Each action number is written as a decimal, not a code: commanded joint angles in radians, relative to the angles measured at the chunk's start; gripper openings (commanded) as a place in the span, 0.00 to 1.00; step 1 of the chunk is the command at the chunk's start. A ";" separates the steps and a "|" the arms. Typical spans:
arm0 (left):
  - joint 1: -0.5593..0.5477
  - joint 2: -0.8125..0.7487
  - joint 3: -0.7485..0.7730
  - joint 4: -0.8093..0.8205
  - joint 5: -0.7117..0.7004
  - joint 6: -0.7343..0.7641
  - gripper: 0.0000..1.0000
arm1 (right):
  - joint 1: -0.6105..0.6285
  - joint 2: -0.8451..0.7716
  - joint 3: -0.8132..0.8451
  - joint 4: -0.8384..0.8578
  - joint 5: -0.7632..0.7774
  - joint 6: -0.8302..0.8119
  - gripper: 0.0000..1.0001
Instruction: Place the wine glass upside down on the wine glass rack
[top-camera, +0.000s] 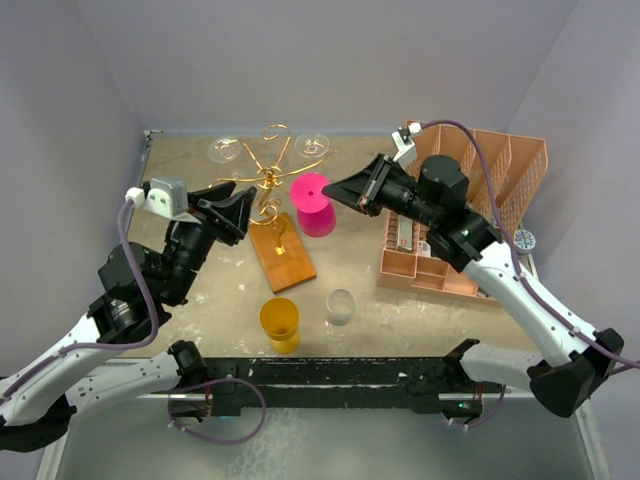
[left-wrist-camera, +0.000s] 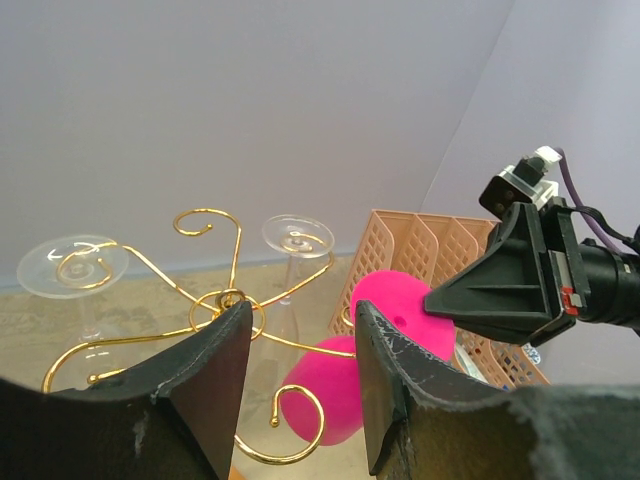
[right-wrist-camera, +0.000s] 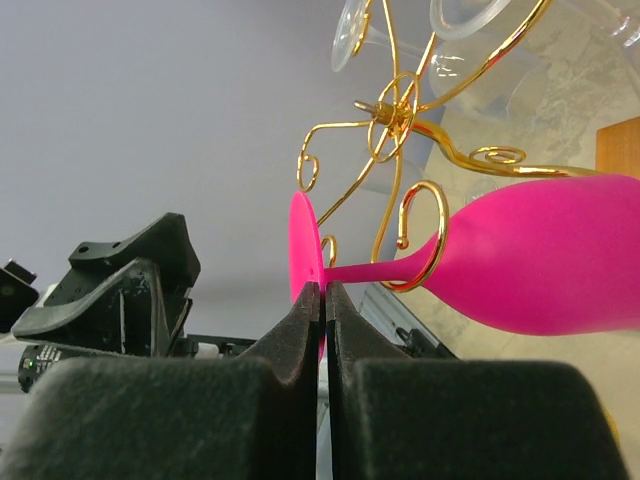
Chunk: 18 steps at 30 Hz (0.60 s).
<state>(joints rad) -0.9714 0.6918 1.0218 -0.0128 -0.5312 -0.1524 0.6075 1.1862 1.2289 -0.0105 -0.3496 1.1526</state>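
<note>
At the centre of the overhead frame: one wine glass rack (top-camera: 270, 180), gold wire, with curled arms set on a central post above a brown wooden base (top-camera: 282, 252).

One wine glass (top-camera: 317, 210), opaque pink, is held inverted just right of the post, bowl down and foot up. In the right wrist view its stem is seen lying inside a gold curl (right-wrist-camera: 415, 240), with the foot disc (right-wrist-camera: 305, 265) beyond the curl. The foot is judged to be meant to catch on the wire so that the glass hangs.

The right gripper (right-wrist-camera: 322, 295) is pressed together on the rim of that foot in a thin edge pinch (probably chosen so that the fingers clear the wire).

The left gripper (left-wrist-camera: 300, 312) is spread and holds nothing. It is poised at the left of the rack, and no contact with the wire can be made out. A steadying role is presumed.

One clear glass (top-camera: 224, 150) is hung at the upper left arm and a second clear glass (top-camera: 312, 145) at the upper right.

Surface: a mottled tan tabletop (top-camera: 225, 290), on which a yellow cup (top-camera: 279, 322), a clear tumbler (top-camera: 340, 306) and, at the right, a salmon-pink organizer (top-camera: 470, 200) are set.

Room: plain pale lilac walls (top-camera: 300, 60) on three sides.
</note>
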 joint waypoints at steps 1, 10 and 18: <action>-0.005 0.012 0.004 0.050 -0.009 0.020 0.43 | 0.003 -0.047 -0.021 0.025 0.050 0.017 0.00; -0.006 0.014 0.014 0.025 -0.006 -0.002 0.43 | 0.003 -0.031 -0.007 -0.010 0.138 -0.011 0.00; -0.005 0.026 0.039 -0.011 0.013 0.001 0.43 | 0.003 0.023 0.034 -0.007 0.163 -0.073 0.04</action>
<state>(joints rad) -0.9714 0.7116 1.0225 -0.0254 -0.5312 -0.1539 0.6083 1.2049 1.2102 -0.0490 -0.2180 1.1271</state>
